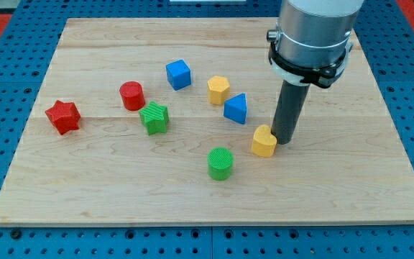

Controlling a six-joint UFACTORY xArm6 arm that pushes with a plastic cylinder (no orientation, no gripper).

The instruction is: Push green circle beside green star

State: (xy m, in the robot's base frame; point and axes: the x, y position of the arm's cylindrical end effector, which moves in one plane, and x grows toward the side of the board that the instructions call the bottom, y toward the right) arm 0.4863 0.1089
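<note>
The green circle (221, 163) is a short green cylinder below the board's middle. The green star (154, 118) lies up and to its left, well apart from it. My tip (284, 139) is at the lower end of the dark rod, right of the green circle. It touches or nearly touches the right side of a yellow heart-shaped block (264, 141), which sits between my tip and the green circle.
A red star (63, 116) is at the view's left, a red cylinder (131, 95) above-left of the green star. A blue cube (179, 74), a yellow hexagonal block (218, 90) and a blue triangular block (236, 108) lie toward the top middle. The wooden board (85, 187) rests on a blue perforated table.
</note>
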